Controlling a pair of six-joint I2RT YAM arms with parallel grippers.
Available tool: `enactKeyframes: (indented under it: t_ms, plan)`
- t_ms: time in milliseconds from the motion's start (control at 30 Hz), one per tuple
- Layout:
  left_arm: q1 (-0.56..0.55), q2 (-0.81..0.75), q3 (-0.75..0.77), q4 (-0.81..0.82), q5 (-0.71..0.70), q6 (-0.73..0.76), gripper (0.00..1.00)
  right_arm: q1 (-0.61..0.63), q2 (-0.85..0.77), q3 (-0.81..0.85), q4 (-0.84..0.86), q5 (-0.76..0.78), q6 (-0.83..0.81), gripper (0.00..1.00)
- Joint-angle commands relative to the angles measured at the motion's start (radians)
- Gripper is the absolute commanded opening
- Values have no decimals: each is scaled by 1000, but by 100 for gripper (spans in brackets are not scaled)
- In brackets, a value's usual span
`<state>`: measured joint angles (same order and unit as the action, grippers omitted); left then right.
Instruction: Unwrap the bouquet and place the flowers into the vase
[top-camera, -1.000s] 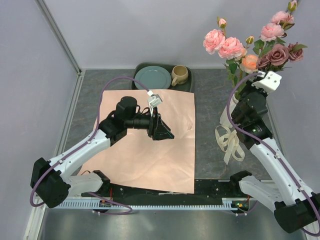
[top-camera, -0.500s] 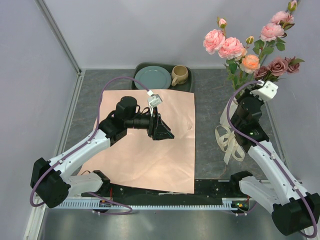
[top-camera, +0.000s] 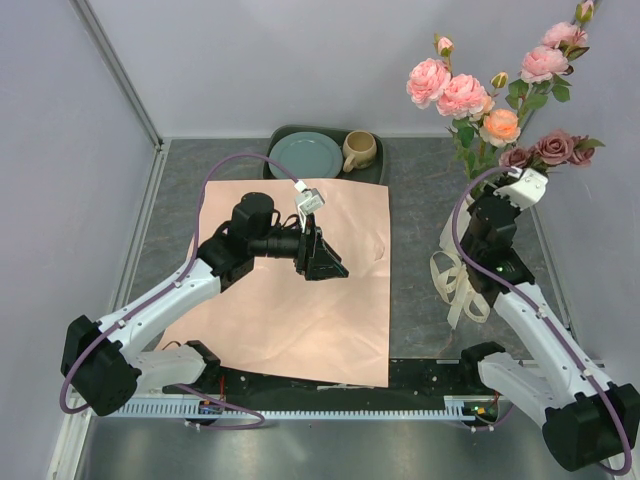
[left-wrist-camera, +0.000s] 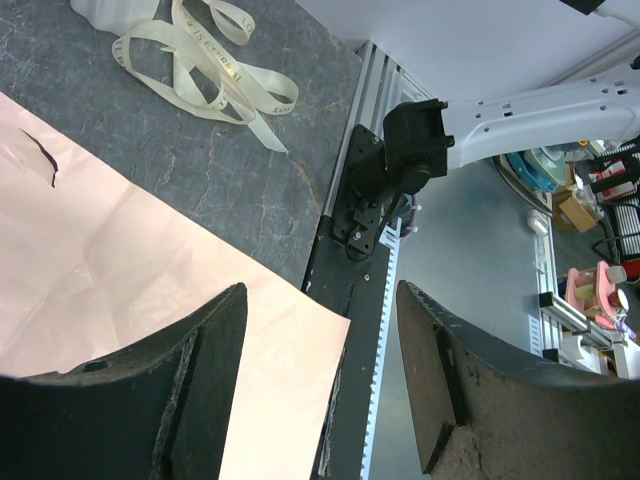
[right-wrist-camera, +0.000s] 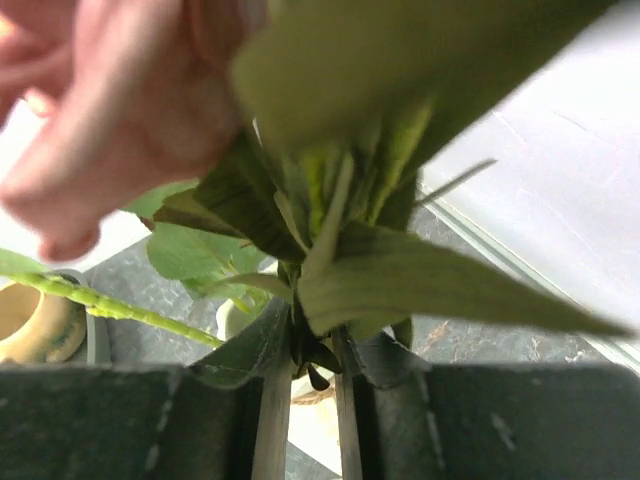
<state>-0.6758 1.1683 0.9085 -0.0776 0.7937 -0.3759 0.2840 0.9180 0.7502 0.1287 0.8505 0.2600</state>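
grey table (top-camera: 420, 200), flowers (right-wrist-camera: 380, 285) with leafy stems between right jaws

Matt creased salmon paper (top-camera: 300, 320); satiny cream ribbon (left-wrist-camera: 215, 75); mottled grey tabletop (top-camera: 415, 230).

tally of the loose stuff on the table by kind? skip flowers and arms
Salmon-pink paper sheet: 1
Cream ribbon: 1
Dark rectangular tray: 1
Teal round plate: 1
Tan ceramic mug: 1
Cream-white ribbed vase: 1
Total: 6
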Motion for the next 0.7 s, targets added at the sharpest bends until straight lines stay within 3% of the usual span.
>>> enactKeyframes:
  t_ms: [0,67,367,500,567,667]
  plan:
    - [1,-7,43,-4,6,26,68,-5,-5,-17,-32,-21,42,29]
    - [1,-7,43,-4,3,25,68,-5,-8,-20,-49,-28,50,31]
    - [1,-6,43,-4,7,25,68,-5,-70,-26,-176,-60,90,62]
    - [1,-6,44,-4,6,28,68,-5,-94,1,-277,-77,117,89]
    - [1,-6,44,-5,6,26,68,-3,-99,18,-351,-93,133,98]
    - [1,-4,46,-5,7,26,68,-5,-100,55,-446,-128,137,98]
